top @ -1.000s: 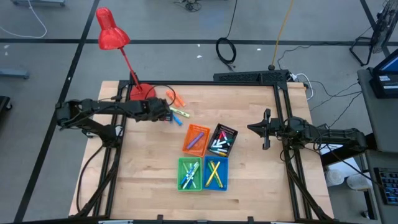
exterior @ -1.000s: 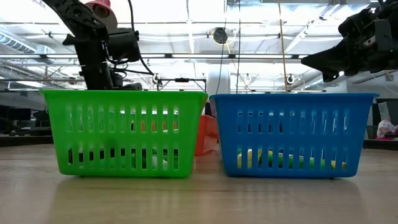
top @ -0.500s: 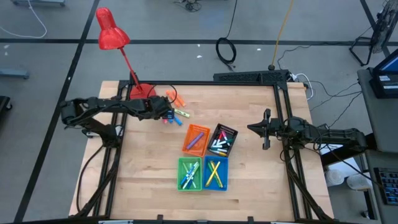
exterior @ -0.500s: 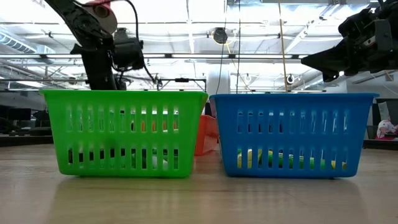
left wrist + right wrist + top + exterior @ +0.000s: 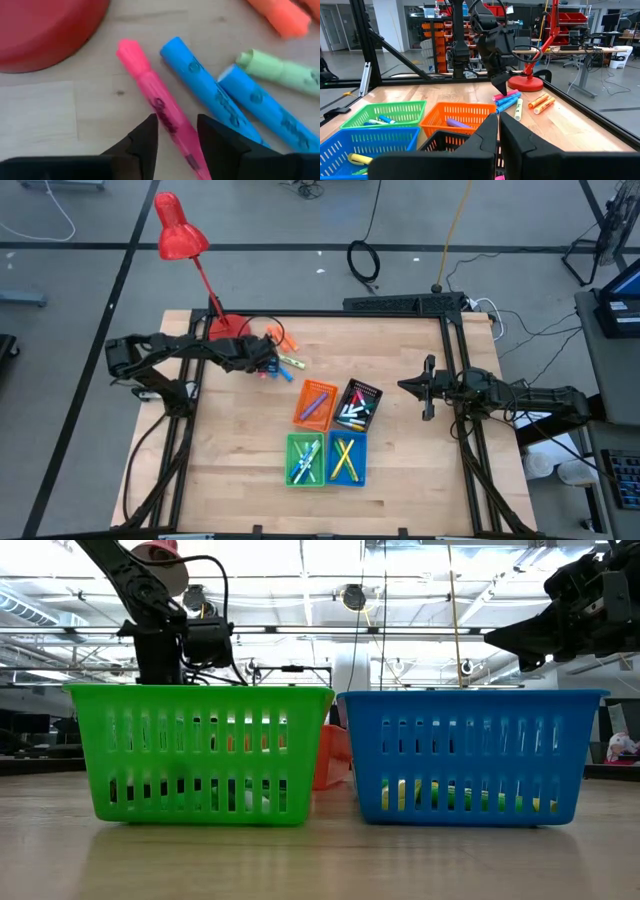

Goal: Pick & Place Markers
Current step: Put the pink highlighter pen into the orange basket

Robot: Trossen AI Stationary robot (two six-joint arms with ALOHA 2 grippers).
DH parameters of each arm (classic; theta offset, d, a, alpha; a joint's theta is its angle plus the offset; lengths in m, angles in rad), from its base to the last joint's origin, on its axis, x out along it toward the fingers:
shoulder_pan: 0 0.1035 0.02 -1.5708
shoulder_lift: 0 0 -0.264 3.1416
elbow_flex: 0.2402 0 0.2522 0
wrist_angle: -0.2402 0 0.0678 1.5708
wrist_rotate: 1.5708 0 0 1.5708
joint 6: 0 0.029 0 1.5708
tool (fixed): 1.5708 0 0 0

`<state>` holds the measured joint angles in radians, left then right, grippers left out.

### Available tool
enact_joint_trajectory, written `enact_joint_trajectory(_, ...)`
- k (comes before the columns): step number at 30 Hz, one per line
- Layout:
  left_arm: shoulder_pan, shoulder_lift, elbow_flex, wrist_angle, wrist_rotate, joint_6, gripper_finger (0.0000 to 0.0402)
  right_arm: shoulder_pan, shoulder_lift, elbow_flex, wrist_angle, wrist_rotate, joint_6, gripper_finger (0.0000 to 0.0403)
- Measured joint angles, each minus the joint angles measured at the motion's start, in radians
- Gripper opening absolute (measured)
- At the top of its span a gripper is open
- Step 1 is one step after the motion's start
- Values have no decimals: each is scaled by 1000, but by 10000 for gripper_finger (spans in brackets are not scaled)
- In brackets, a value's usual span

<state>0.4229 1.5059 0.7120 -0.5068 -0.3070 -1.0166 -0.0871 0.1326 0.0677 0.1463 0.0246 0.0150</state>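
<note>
The pale wooden table [image 5: 240, 470] fills the high view, with the red desk lamp [image 5: 182, 240] standing on its round red base [image 5: 45, 30] at the far left corner. Four small slotted plastic bins sit in a square cluster mid-table: orange bin [image 5: 315, 403], black bin [image 5: 357, 406], green bin [image 5: 305, 459], blue bin [image 5: 346, 459], each with markers lying inside. The left gripper [image 5: 176, 137] is down low over the loose markers beside the lamp base, its fingers apart and straddling the pink marker [image 5: 157, 107] lying flat on the wood; the fingers sit either side of its barrel, not visibly clamped. Just beside it lie two blue markers [image 5: 210, 95], a pale green marker [image 5: 280, 70] and orange markers [image 5: 280, 15]. The right gripper [image 5: 498, 125] hovers over the table's right side, well apart from the bins, fingers pressed together with nothing between them.
</note>
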Motion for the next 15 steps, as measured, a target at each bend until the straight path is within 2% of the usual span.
enact_joint_trajectory(7, -38, 0, 0, -92, 85, 15, 111, 0, 0, 0, 0, 0, 0, 8)
enact_joint_trajectory(11, -60, 0, -1, -148, 69, 12, 96, 0, 0, 0, 0, 0, 0, 8)
enact_joint_trajectory(15, -81, 0, -11, -146, 18, 78, 91, 0, 0, 0, 0, 0, 0, 8)
